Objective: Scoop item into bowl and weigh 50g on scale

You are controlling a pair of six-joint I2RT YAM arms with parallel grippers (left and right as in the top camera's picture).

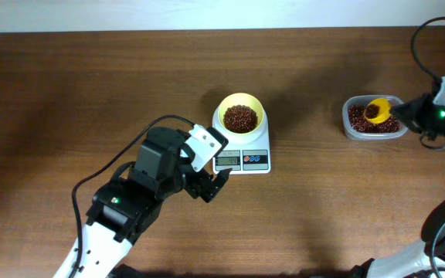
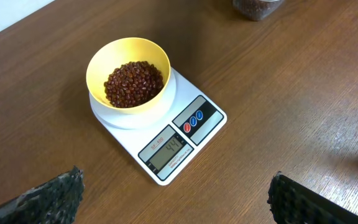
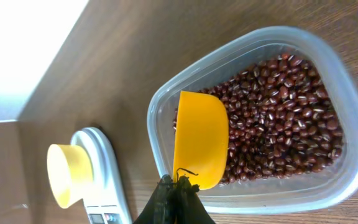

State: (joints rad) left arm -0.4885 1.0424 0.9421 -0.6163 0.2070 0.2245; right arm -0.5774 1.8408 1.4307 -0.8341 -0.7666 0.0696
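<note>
The pale-yellow bowl (image 1: 240,114) holds dark red-brown beans (image 1: 240,118) and stands on the white scale (image 1: 244,160). In the left wrist view the bowl (image 2: 129,68) sits on the scale (image 2: 191,140), whose display reads 44. My left gripper (image 1: 213,184) is open and empty just in front of the scale; its fingers (image 2: 176,199) frame bare table. My right gripper (image 1: 399,113) is shut on the handle of the yellow scoop (image 3: 201,137), which sits in the clear tub (image 3: 353,118) of beans (image 3: 278,118). The scoop (image 1: 376,110) holds some beans.
The clear tub (image 1: 351,128) stands at the right of the table, near my right arm. A black cable (image 1: 419,38) loops at the far right. The table's back edge meets a white wall (image 1: 207,14).
</note>
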